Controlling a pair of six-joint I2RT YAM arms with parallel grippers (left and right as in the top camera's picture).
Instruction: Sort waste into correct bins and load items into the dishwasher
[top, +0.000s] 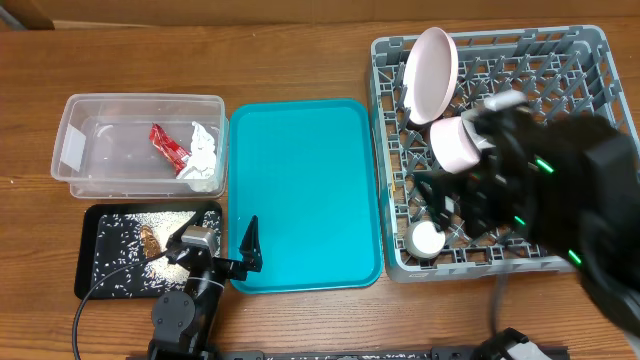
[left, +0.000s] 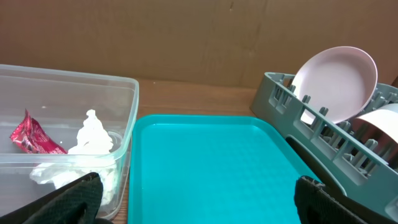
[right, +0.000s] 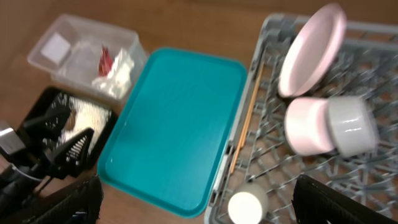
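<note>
Our right gripper (right: 199, 208) hangs closest to the lens above the grey dish rack (top: 590, 60), its two fingers spread wide with nothing between them. Below it in the rack, a round pale pink plate (top: 432, 70) leans on edge near the far left corner. Two pale bowls (right: 308, 124) lie on their sides, touching each other, just in front of the plate. A small white cup (top: 427, 237) sits near the front left corner, and thin wooden chopsticks (right: 244, 124) lie along the rack's left wall. We cannot tell whether that is one stick or two. Our left gripper (top: 212, 243) hovers at the near edge of the table (top: 300, 50), fingers also spread apart and empty, between the black tray (top: 95, 280) and the teal tray (top: 305, 190). White rice grains (top: 125, 235) and a brown lump (top: 150, 240) lie scattered on the black tray. Behind it, the clear tub (top: 140, 105) holds a red wrapper (top: 168, 146) and a crumpled tissue (top: 204, 150), side by side.
</note>
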